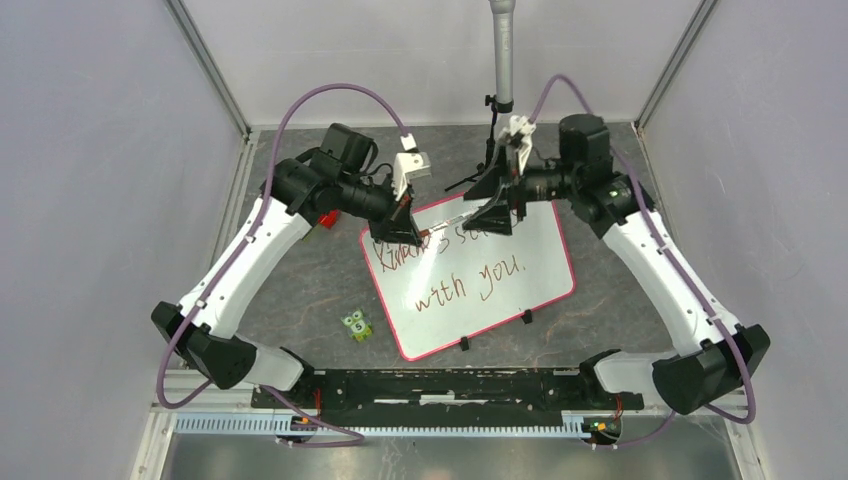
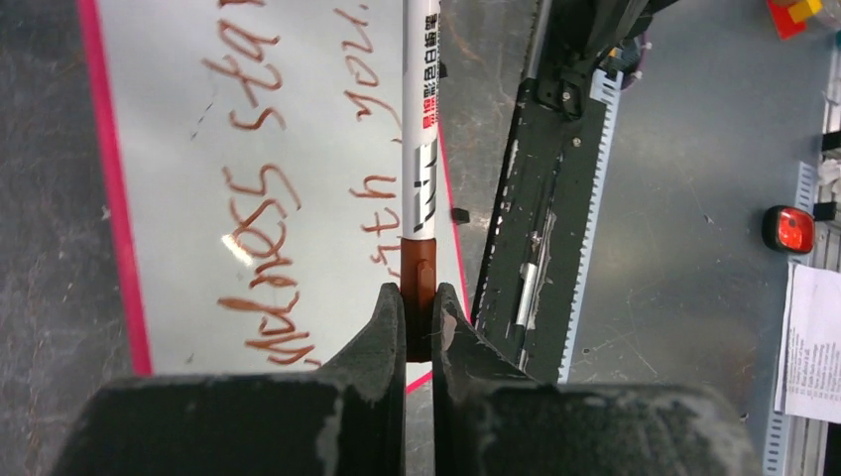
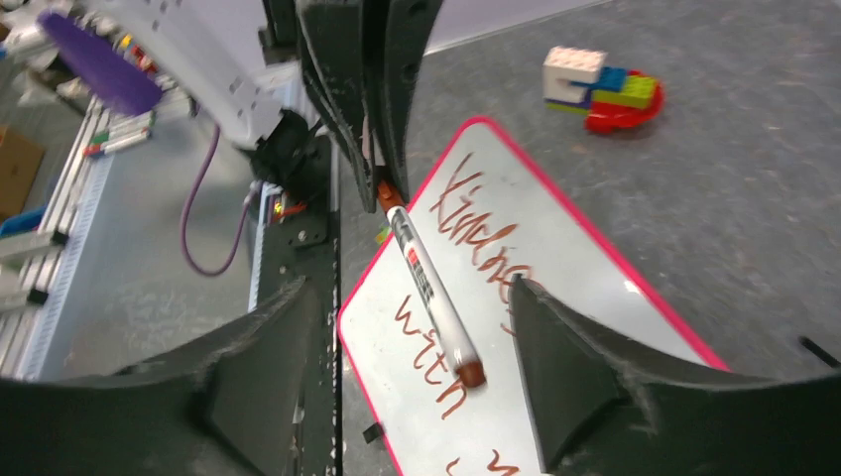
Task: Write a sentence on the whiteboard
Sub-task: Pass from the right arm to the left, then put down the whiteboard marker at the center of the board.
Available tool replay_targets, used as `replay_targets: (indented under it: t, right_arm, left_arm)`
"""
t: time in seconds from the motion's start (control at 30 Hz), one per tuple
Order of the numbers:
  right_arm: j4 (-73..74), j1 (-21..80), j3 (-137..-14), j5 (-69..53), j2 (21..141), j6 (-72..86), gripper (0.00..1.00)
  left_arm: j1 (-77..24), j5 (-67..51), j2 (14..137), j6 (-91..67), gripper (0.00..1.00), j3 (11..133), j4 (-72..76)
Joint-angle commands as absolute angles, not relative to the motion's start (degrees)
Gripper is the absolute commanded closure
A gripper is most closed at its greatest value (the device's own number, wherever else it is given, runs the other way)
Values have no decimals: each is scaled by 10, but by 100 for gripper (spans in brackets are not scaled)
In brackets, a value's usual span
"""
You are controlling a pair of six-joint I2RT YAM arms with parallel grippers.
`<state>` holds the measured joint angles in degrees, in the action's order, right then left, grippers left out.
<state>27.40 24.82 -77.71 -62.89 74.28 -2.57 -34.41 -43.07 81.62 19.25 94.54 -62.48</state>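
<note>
The whiteboard (image 1: pixel 450 325) lies tilted at the middle of the table, with a red-pink frame. The sentence (image 1: pixel 487 272) on it is brownish-red script in two lines; "with you." reads plainly. My left gripper (image 1: pixel 408 232) is over the board's upper left corner, shut on the brown end of a white marker (image 2: pixel 420 119), which it holds above the board (image 2: pixel 169 149) and the writing (image 2: pixel 263 228). My right gripper (image 1: pixel 495 215) is open over the board's top edge. In the right wrist view its jaws (image 3: pixel 409 293) stand wide on either side of the marker's far end (image 3: pixel 469 373), not touching it.
A small green owl toy (image 1: pixel 357 325) sits left of the board. A red and green brick pile (image 3: pixel 600 89) lies off the board's upper left corner. A black rail (image 1: pixel 450 385) runs along the near edge. A camera pole (image 1: pixel 503 50) stands behind.
</note>
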Motion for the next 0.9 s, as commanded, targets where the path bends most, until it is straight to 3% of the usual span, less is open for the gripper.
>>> replay_targets:
  t: [0.0, 0.03, 0.07, 0.23, 0.33, 0.63, 0.87]
  right_arm:
    - [301, 193, -860, -613, 750, -54, 12]
    - [302, 177, -877, -619, 753, -52, 4]
    - [302, 165, -888, -626, 757, -46, 2]
    - [292, 102, -898, -635, 755, -38, 2]
    - [318, 70, -883, -636, 752, -68, 2]
    - [426, -28, -826, -629, 737, -193, 2]
    - [467, -76, -784, -622, 735, -246, 2]
  left_arm:
    - [-305, -456, 779, 208, 98, 927, -617]
    - [-294, -458, 776, 207, 98, 924, -618]
    - [-284, -460, 771, 206, 98, 919, -617]
    - [-190, -461, 746, 212, 98, 892, -615]
    - [-85, -483, 730, 230, 98, 866, -621]
    - [180, -467, 733, 412, 98, 765, -713]
    - [216, -340, 730, 510, 97, 603, -636]
